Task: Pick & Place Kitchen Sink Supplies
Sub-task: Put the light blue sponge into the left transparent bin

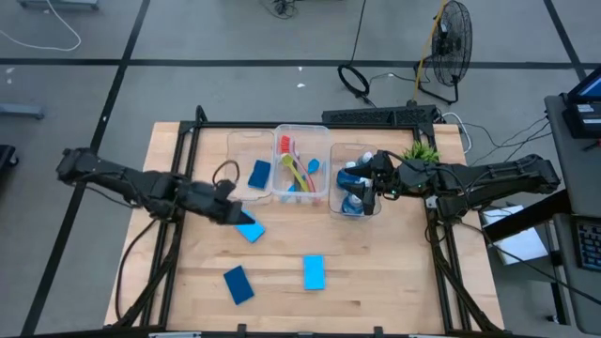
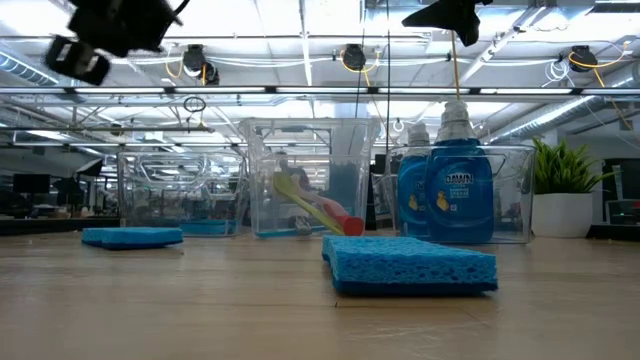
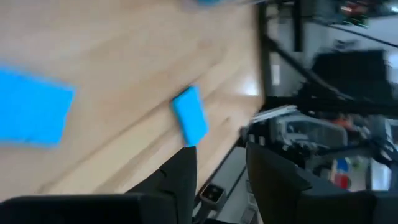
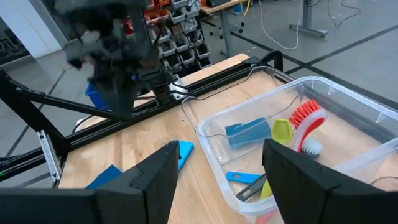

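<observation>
My left pincer (image 1: pixel 235 212) hangs over the bench (image 1: pixel 376 282), fingers apart and empty. Beside it lies a sponge (image 1: pixel 251 231): light, soft, squashy, best pinched across its short edges. My right pincer (image 1: pixel 374 183) gapes over the bottle bin (image 1: pixel 334 202).

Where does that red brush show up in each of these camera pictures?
High view: red brush in the middle clear bin, top centre.
Low view: its red end, centre, low in that bin.
Left wrist view: not in it.
Right wrist view: right side, in the bin.
Shared landmark: the middle clear bin.
</observation>
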Robot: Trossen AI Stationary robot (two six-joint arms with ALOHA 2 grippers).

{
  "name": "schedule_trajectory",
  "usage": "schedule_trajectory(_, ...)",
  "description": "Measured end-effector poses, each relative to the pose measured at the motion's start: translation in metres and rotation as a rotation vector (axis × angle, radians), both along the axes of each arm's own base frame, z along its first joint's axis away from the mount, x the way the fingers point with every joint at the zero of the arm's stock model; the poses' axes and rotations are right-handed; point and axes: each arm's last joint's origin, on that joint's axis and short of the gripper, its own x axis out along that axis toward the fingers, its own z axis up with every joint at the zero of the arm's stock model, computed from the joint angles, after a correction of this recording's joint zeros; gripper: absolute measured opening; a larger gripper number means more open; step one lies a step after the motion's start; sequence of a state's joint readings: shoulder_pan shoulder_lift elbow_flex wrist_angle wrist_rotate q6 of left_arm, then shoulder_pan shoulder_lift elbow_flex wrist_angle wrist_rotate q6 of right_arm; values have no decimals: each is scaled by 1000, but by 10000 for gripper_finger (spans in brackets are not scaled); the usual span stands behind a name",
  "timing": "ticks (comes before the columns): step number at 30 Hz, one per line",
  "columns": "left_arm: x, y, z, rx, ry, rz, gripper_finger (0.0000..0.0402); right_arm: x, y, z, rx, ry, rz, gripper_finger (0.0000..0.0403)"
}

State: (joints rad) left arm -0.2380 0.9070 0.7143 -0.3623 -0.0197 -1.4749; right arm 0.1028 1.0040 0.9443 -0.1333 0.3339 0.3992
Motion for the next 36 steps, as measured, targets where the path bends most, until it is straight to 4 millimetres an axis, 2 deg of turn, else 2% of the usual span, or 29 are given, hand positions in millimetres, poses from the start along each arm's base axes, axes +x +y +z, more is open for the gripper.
schedule_trajectory(4, 0, -17, -17, -91, 168, 79, 126, 0, 0, 0, 0, 1, 0, 217)
schedule_trajectory(10, -1, -35, -48, -125, 423, 244, 105, 0, 0, 0, 0, 1, 0, 216)
schedule_trajectory(17, 6, -39, -72, -36, 505, 429, 102, 0, 0, 0, -20, 6, 5, 217)
schedule_trajectory(23, 10, -41, -83, 8, 561, 443, 150, 0, 0, 0, -22, 10, 6, 213)
schedule_trajectory(30, 16, -41, -98, -26, 608, 580, 228, 0, 0, -1, -22, 14, 6, 213)
schedule_trajectory(36, 23, -38, -113, -61, 656, 687, 272, 0, 0, -1, -41, 21, 11, 212)
